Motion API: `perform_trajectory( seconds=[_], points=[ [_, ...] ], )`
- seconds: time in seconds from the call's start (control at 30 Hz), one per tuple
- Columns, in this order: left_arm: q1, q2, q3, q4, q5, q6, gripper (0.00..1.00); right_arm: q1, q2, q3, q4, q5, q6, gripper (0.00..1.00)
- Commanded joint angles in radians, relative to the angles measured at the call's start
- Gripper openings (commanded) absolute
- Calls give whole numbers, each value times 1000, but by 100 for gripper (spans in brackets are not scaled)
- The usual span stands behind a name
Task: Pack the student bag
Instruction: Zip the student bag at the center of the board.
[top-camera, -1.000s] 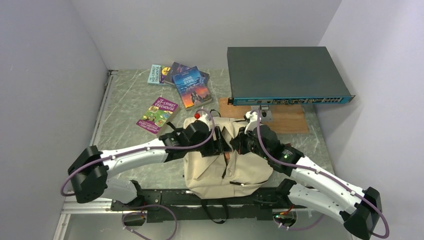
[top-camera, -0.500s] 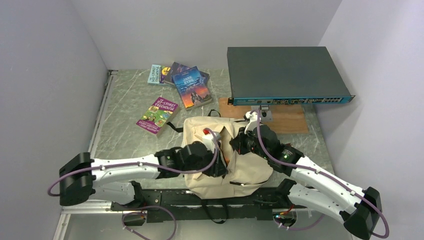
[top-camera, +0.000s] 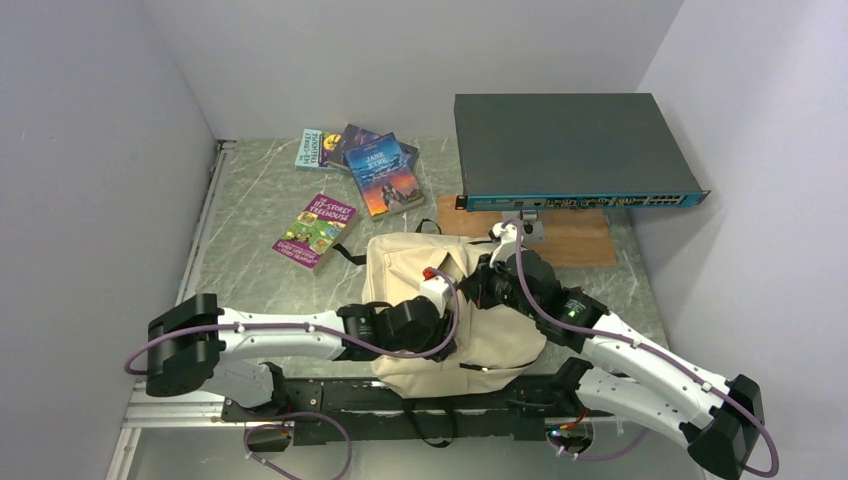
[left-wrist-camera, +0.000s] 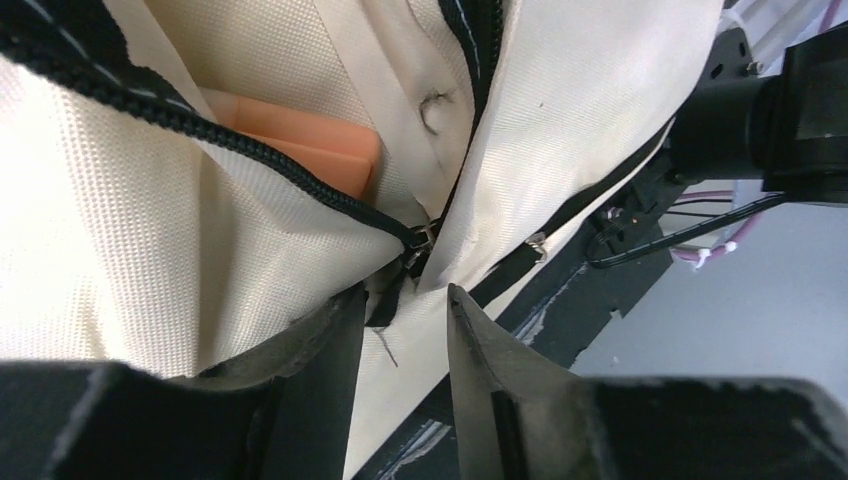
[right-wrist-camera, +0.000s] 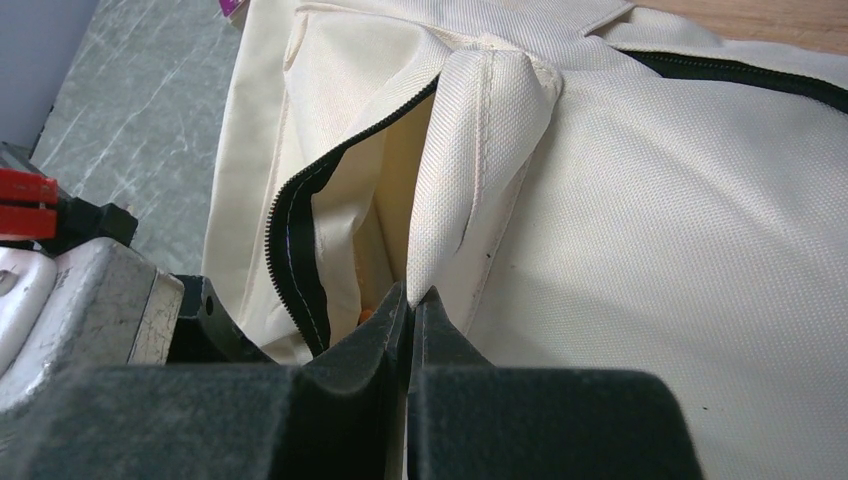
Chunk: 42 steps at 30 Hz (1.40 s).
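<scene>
Left gripper (left-wrist-camera: 405, 293) has drawn back to the near end of the student bag (top-camera: 500, 335) (lying between both arms) | we see jaws half apart astride the zipper pull (left-wrist-camera: 386, 300) | right gripper (right-wrist-camera: 410, 300) clamps bag fabric | risk: thin pull slips out if jaws close off-centre.

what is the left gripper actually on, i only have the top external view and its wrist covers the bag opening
observer: in the left wrist view the left gripper is open. Its fingers sit either side of the dark zipper pull at the end of the student bag's open main zip, not clamped on it.
operator: and the other arm, is it gripping anything
observer: yes, its wrist view shows the right gripper shut on a fold of cream fabric at the edge of the bag's opening.
</scene>
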<state>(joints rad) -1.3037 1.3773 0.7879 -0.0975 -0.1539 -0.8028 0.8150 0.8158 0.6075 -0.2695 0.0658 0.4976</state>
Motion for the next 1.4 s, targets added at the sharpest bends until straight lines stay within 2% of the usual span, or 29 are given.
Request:
perform_trajectory(
  seconds=[0.0,0.27,0.6,0.73,0.87,1.03,1.13,1.3,1.37],
  points=[
    [-12,-4,41,-32,-81,74,43,7,-16,26,54,-29,19,0],
    [-22,56,90,-66,-76,117,44,6,0,28,62,-37,18,0],
    [-32,140,113,-36,-10,130,34,6,-3,23,62,-32,19,0],
    [-34,131,112,-52,-15,133,23,6,3,22,66,-38,19,0],
    [-34,110,81,-29,0,121,18,6,1,28,63,-34,16,0],
    [-34,115,26,58,52,92,19,6,-2,29,60,-35,16,0],
    [-34,128,25,60,55,79,20,6,-1,31,58,-37,16,0],
    [-35,124,17,60,60,66,28,6,3,32,61,-40,16,0],
    [-35,120,4,71,65,60,28,6,3,33,61,-40,16,0]
  ],
)
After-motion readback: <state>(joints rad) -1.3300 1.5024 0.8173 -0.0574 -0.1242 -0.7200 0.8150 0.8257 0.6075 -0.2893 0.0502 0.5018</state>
